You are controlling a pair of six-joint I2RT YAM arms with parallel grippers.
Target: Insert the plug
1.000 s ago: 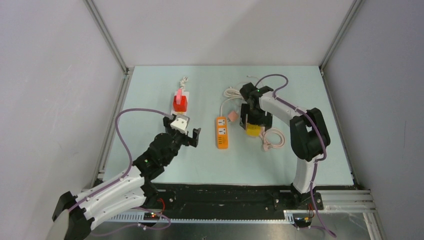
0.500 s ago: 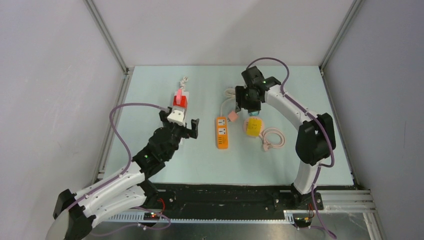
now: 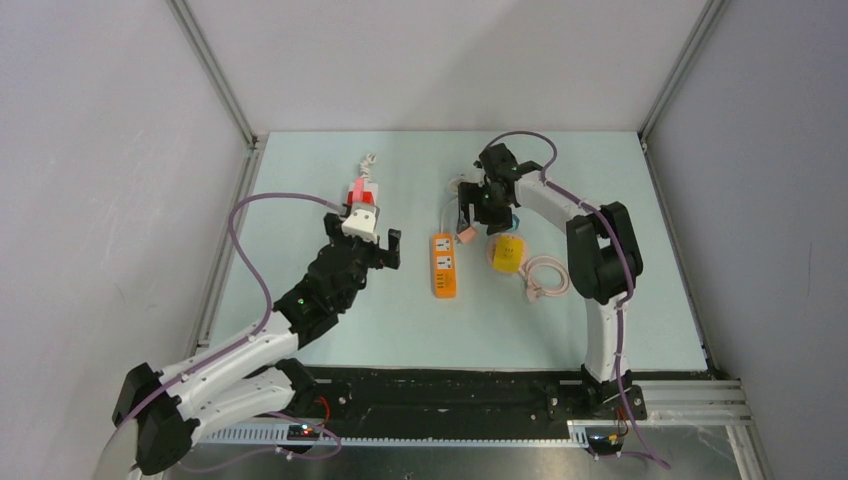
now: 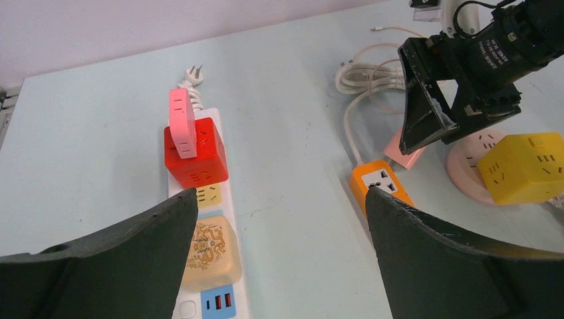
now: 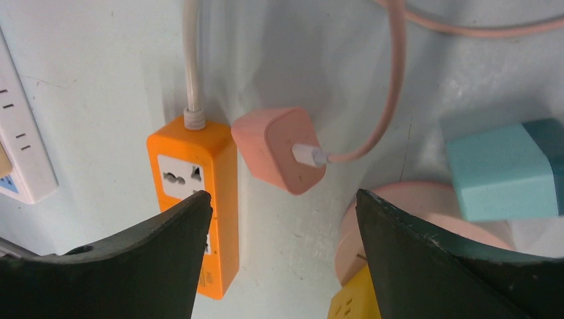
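RIGHT ARM POISED OVER PLUG: The right hand [image 5: 279, 199] hangs with fingers spread wide and nothing in them above the pink plug [image 5: 279, 149]. The plug lies on the surface [image 3: 640, 300] just beside the orange power strip [image 5: 193, 163], at the strip's one o'clock, and its pink cable [image 5: 394, 93] trails toward twelve. At nine o'clock the left hand [image 4: 281, 199], also fully spread and empty, hovers over the white strip [image 4: 199, 306]. The likely risks are that the closing fingers catch the orange strip's end or the cable, a skewed grip leaves the unseen prongs off the socket, or the loose strip slides when pushed.
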